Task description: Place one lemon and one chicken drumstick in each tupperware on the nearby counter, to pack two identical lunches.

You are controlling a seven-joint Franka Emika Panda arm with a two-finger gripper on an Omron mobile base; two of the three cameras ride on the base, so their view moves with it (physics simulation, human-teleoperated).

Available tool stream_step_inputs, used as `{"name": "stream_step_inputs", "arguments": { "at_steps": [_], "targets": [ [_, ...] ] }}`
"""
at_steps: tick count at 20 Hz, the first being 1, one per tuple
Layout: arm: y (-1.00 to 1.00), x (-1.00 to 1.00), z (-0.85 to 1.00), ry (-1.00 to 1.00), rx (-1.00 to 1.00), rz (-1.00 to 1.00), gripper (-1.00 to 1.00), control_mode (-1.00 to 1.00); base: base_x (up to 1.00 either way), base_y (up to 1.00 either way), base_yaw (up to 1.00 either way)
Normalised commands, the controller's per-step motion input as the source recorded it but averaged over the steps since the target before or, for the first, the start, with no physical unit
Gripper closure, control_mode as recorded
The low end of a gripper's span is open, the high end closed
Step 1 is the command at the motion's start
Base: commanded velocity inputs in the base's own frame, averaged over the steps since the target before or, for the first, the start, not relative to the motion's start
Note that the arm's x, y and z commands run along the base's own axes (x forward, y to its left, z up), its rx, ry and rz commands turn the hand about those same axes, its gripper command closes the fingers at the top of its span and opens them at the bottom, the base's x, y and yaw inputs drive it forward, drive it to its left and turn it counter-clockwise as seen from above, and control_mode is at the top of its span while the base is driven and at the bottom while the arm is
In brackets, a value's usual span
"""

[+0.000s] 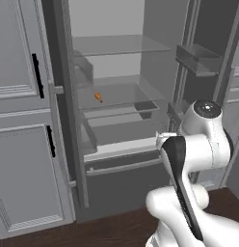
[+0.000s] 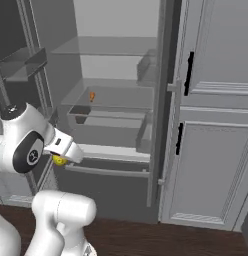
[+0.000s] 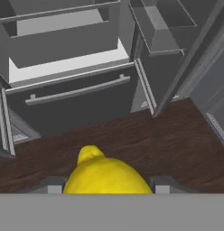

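Observation:
A yellow lemon sits between my fingertips, and my gripper is shut on it. In the right base view the lemon peeks out under the hand, low in front of the open fridge. An orange chicken drumstick lies on a glass shelf inside the fridge, also seen as the drumstick from the right. The hand hangs above the dark wooden floor, lower than the drumstick's shelf. The tupperware and the counter are out of view.
The fridge stands open, with a pulled-out lower drawer and its bar handle. The open fridge door with its bins is at the right. Grey cabinet doors with black handles flank the fridge.

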Motion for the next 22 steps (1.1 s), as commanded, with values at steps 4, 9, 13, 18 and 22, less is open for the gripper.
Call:
{"name": "stream_step_inputs", "arguments": {
  "at_steps": [4, 9, 13, 18, 22],
  "targets": [
    [0.00, 0.00, 0.00, 0.00, 0.00, 0.00, 1.00, 1.00, -1.00, -0.28, -0.37],
    [0.00, 0.00, 0.00, 0.00, 0.00, 0.00, 1.00, 1.00, -0.77, -0.42, -0.60],
    [0.00, 0.00, 0.00, 0.00, 0.00, 0.00, 1.00, 1.00, -0.25, -0.56, -0.71],
    [0.00, 0.00, 0.00, 0.00, 0.00, 0.00, 1.00, 1.00, -0.01, -0.82, -0.72],
    [0.00, 0.00, 0.00, 0.00, 0.00, 0.00, 1.00, 1.00, 0.00, -0.82, -0.74]
  ]
}}
